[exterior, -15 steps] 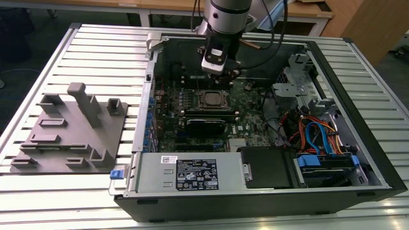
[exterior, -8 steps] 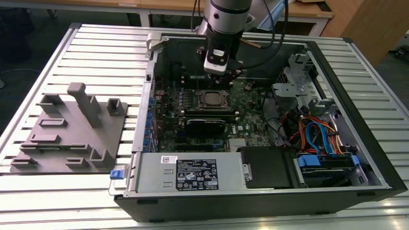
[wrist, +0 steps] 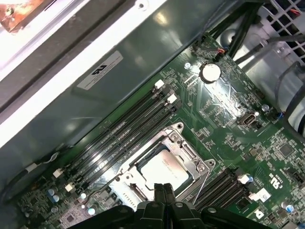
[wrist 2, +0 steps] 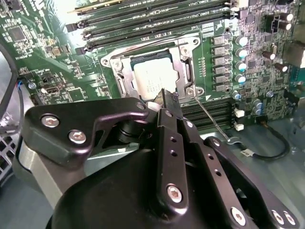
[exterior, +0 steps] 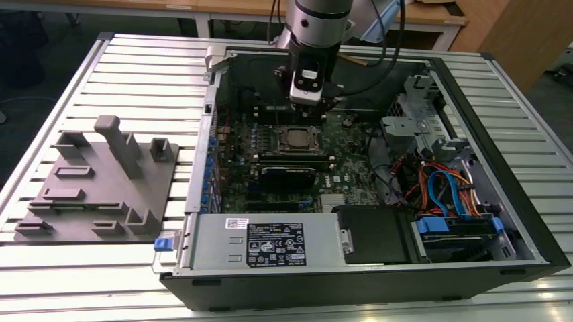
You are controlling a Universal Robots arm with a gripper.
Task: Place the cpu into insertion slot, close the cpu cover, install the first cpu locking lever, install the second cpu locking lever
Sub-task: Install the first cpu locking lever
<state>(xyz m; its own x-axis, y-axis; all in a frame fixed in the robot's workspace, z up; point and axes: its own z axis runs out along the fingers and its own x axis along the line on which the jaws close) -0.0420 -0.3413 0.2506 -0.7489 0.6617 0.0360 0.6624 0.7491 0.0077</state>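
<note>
- Table [exterior: 90, 288]: slatted pale metal. It carries a grey moulded fixture [exterior: 98, 181] on the exterior view's left.
- Computer case [exterior: 358, 285]: black and silver sheet metal, lying open on the table. A green motherboard [exterior: 237, 161] lies flat inside.
- Arm [exterior: 315, 27]: a grey cylinder reaching down into the case.
- Gripper [exterior: 315, 100]: black, bolted linkage. In the exterior view it hangs just beyond the insertion slot [exterior: 279, 139], towards the case's back wall. In both wrist views its two fingers [wrist: 159, 192] are pressed together with nothing between them. Its tip [wrist 2: 167, 95] lies at the slot's edge, and whether it touches cannot be told.
- Memory slots [wrist 2: 157, 19]: long black narrow rails just beside the socket. The first wrist view adds a round silver coin cell [wrist: 210, 72] further along the board.
- Cpu cover [wrist 2: 182, 52]: thin bright steel frame with a square window, lying down flat over the slot. It also shows in the first wrist view [wrist: 187, 153].
- Cpu [wrist 2: 152, 78]: flat square with a matte silver-grey face. It is seated in the slot and framed by the cover's window. It lies just ahead of the fingertips in the first wrist view [wrist: 164, 169].
- Locking lever [wrist 2: 212, 119]: thin wire rod with a hooked end, angled away from the socket corner. The second wrist view shows it.
</note>
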